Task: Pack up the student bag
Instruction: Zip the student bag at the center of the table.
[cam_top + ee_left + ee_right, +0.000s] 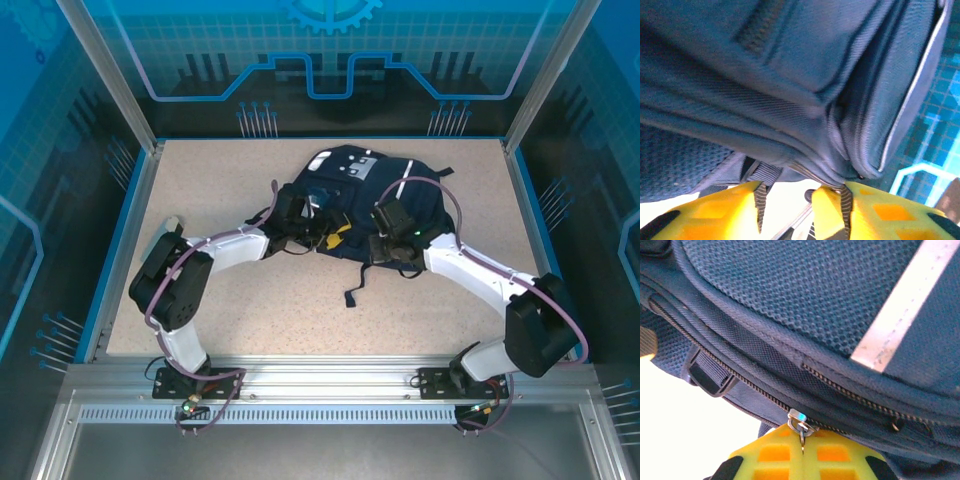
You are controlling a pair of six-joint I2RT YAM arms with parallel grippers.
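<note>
The student bag [425,205], navy with a thin white stripe and white patches, lies flat at the back middle of the table. My left gripper [335,235] is at the bag's near left edge. In the left wrist view its yellow fingers [800,194] stand open, and the bag's seam [805,172] rests on the tip of the right finger [832,200]. My right gripper [385,250] is at the bag's near right edge. In the right wrist view its jaws [802,442] are shut on the metal zipper pull [801,424] of the bag's zip [740,375].
A dark strap [352,292] trails from the bag toward the near side of the speckled table [250,310]. Blue walls and aluminium posts [110,90] border the table, and a metal rail [320,378] runs along its near edge.
</note>
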